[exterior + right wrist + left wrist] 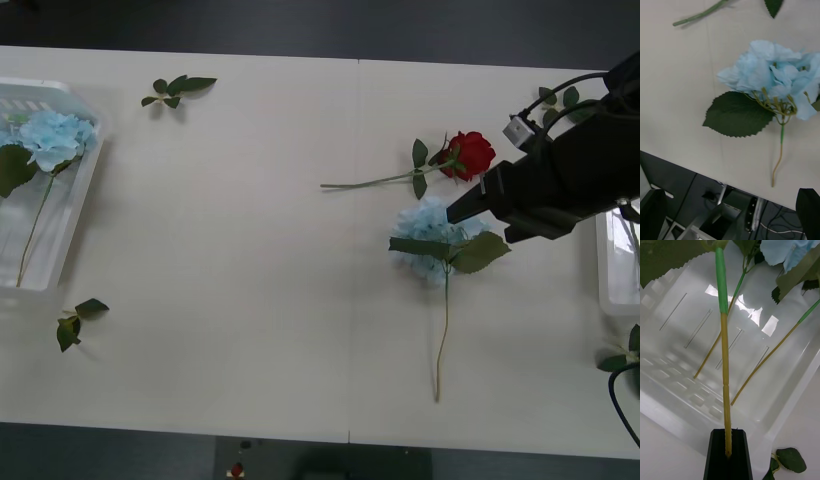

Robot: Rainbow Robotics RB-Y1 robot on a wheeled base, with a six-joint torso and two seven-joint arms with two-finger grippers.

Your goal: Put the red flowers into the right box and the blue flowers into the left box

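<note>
A red flower (pixel 470 155) lies on the table right of centre, its stem pointing left. Just in front of it lies a blue flower (pixel 430 235), seen close in the right wrist view (pixel 771 78). My right gripper (pixel 457 211) hovers open at that bloom's right side, black fingers (pixel 655 210) apart. The left box (pixel 75 215) at the table's left edge holds a blue flower (pixel 52 138). My left gripper (pixel 728 450) is shut on a long stem (pixel 724 352) that runs over the left box (pixel 673 405), beside two other stems. The right box (pixel 612 265) shows at the right edge.
Loose leaf sprigs lie at the back left (pixel 175 88), front left (pixel 78 322) and front right (pixel 625 358). The table's front edge (pixel 320 432) runs close below the hydrangea's stem end. A dark cable (pixel 620 400) hangs at the right corner.
</note>
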